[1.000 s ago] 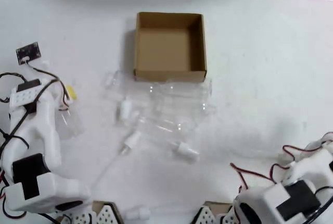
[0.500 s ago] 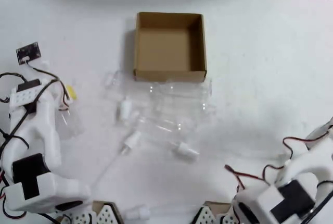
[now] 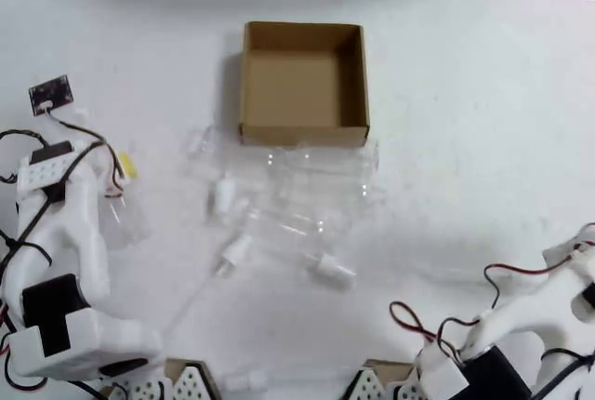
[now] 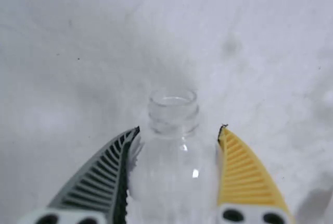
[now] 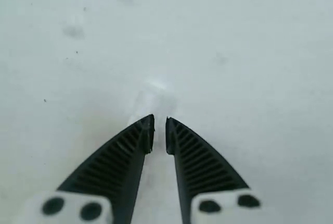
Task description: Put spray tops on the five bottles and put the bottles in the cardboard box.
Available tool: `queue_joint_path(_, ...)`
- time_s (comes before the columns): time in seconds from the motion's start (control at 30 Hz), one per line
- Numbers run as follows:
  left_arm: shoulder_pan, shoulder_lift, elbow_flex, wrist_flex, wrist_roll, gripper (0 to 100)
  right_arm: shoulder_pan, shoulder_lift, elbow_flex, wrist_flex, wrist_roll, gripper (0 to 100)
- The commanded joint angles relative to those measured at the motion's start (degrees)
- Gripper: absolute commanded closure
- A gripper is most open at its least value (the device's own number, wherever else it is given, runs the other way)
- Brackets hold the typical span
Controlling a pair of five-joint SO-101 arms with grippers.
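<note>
My left gripper [image 4: 177, 133] is shut on a clear bottle [image 4: 173, 130], its grey and yellow fingers on either side of the body just below the open neck, which has no top on it. In the high view that gripper [image 3: 119, 186] sits at the table's left with the bottle [image 3: 125, 216]. My right gripper [image 5: 159, 122] is shut on a white spray top [image 5: 155, 96] that pokes out past its black fingertips. Several clear bottles [image 3: 316, 186] lie in front of the open cardboard box [image 3: 305, 130]. Loose spray tops [image 3: 225, 193] [image 3: 335, 270] lie among them.
Another spray top [image 3: 235, 253] lies left of the bottle pile and one [image 3: 246, 381] at the near edge. A small circuit board [image 3: 50, 93] with a cable lies at the far left. Red wires [image 3: 437, 326] trail from the arm at the lower right.
The arm at the lower right has swung toward the middle of the table's near edge. The left arm and the bottle in it have not moved.
</note>
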Motion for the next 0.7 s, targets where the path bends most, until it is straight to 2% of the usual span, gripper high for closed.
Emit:
queue_joint_path(0.0, 0.6, -0.4, -0.1, -0.7, -0.8, 94, -4.2, 0.1, -0.3, -2.2, -2.8, 90.1)
queue_joint_path(0.17, 0.4, -0.4, -0.1, -0.7, -0.8, 94, -7.7, 2.0, -0.1, -2.2, -2.9, 76.1)
queue_joint_path(0.47, 0.5, -0.4, -0.1, -0.7, -0.9, 94, -8.2, 8.4, -0.4, -2.8, -2.9, 75.9)
queue_joint_path(0.67, 0.5, -0.4, -0.1, -0.7, -0.9, 94, -10.7, 16.7, -0.6, -10.9, -2.9, 75.9)
